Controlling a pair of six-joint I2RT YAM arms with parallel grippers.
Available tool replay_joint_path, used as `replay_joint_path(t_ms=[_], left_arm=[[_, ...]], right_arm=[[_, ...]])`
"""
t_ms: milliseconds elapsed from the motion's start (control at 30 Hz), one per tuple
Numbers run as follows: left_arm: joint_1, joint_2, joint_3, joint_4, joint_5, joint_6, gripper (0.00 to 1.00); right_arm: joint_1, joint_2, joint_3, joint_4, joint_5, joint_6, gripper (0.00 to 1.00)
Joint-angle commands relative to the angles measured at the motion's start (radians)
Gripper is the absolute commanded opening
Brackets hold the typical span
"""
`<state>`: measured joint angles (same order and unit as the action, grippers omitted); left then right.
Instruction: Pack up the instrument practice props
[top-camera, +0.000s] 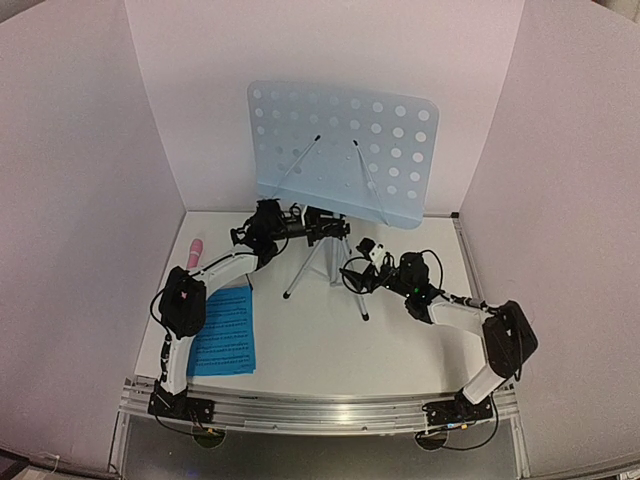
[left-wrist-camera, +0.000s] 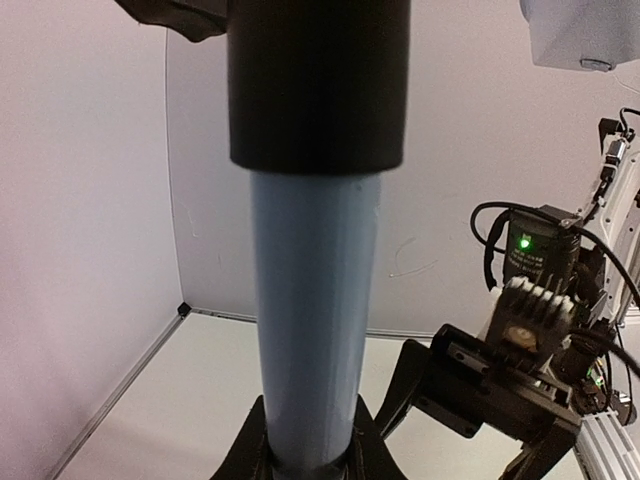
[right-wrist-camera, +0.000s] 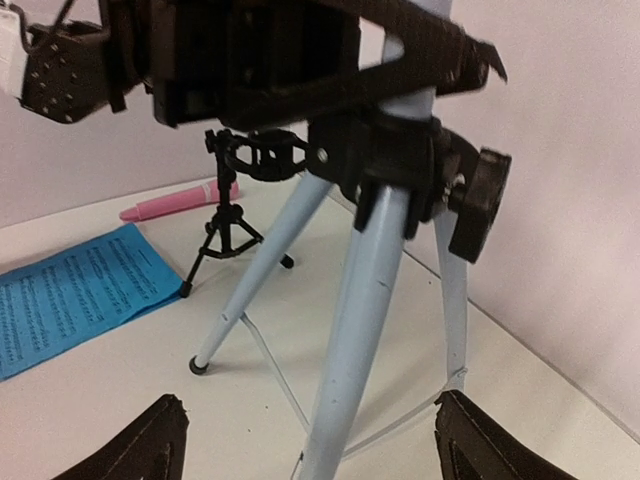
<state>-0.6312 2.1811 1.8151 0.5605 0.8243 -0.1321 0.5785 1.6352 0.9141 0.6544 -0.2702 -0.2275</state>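
Note:
The pale perforated music stand (top-camera: 340, 150) stands on its silver tripod at the back of the table. My left gripper (top-camera: 300, 225) is shut on the stand's pole (left-wrist-camera: 315, 320), just below a black collar (left-wrist-camera: 320, 80). My right gripper (top-camera: 352, 275) is open, with its fingertips (right-wrist-camera: 165, 440) on either side of one tripod leg (right-wrist-camera: 370, 330) and not touching it. The small black mic stand (right-wrist-camera: 235, 215), the pink microphone (top-camera: 195, 250) and the blue sheet-music pages (top-camera: 225, 330) lie on the table to the left.
White walls close in the table (top-camera: 330, 340) on the left, back and right. An aluminium rail (top-camera: 320, 410) runs along the near edge with both arm bases on it. The tripod's thin braces (right-wrist-camera: 270, 365) span between its legs close to the table.

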Motion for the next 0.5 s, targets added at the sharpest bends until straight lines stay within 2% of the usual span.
replay_joint_path(t_ms=[0,167,467], left_arm=[[-0.001,-0.065,-0.028,0.153,-0.032,-0.083,0.18],[-0.002,-0.067,-0.067,0.231,-0.045,-0.091,0.25],[-0.009,-0.123,-0.202,0.414,-0.141,-0.078,0.51]], right_arm=[[-0.002,0.054,0.055,0.022,0.056,-0.031,0.79],[-0.001,0.1,0.069,0.038,0.01,-0.003,0.72],[-0.001,0.145,0.072,0.103,0.031,0.038,0.7]])
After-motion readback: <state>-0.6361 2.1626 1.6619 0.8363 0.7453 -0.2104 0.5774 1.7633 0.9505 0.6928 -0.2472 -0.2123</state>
